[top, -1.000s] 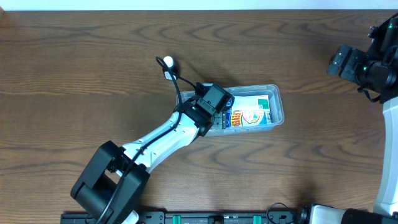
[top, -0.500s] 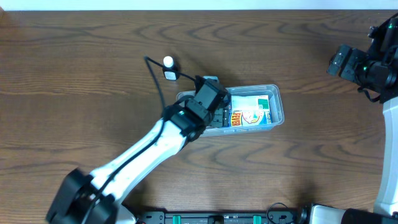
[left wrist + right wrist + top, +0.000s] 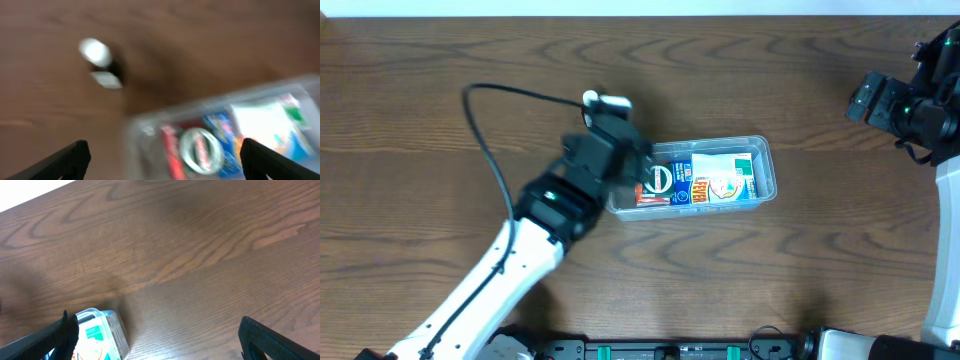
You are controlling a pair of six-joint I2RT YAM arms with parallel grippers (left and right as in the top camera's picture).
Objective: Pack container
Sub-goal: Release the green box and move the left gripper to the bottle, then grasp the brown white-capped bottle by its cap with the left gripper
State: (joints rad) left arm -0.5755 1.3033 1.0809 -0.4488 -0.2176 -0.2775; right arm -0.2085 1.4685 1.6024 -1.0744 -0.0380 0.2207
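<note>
The clear plastic container (image 3: 769, 172) lies at mid-table. It holds a red and blue box with a round white logo (image 3: 659, 181) and a white and green box (image 3: 728, 176). A small dark bottle with a white cap (image 3: 590, 98) stands just beyond the container's left end. My left gripper (image 3: 618, 130) hovers between the bottle and that end, open and empty. The blurred left wrist view shows the bottle (image 3: 98, 54), the container (image 3: 136, 131) and the logo box (image 3: 200, 148) between wide-spread fingers (image 3: 65, 161). My right gripper (image 3: 880, 100) is open and empty, far right.
The right wrist view shows bare wood table (image 3: 200, 245) and the container's right end (image 3: 111, 330) at the lower left. The left arm's black cable (image 3: 490, 130) loops over the table to the left of the bottle.
My left arm has drawn back up and to the left, out of the container. The red and blue logo box it covered now lies uncovered in the container's left end. The right arm has not moved.
</note>
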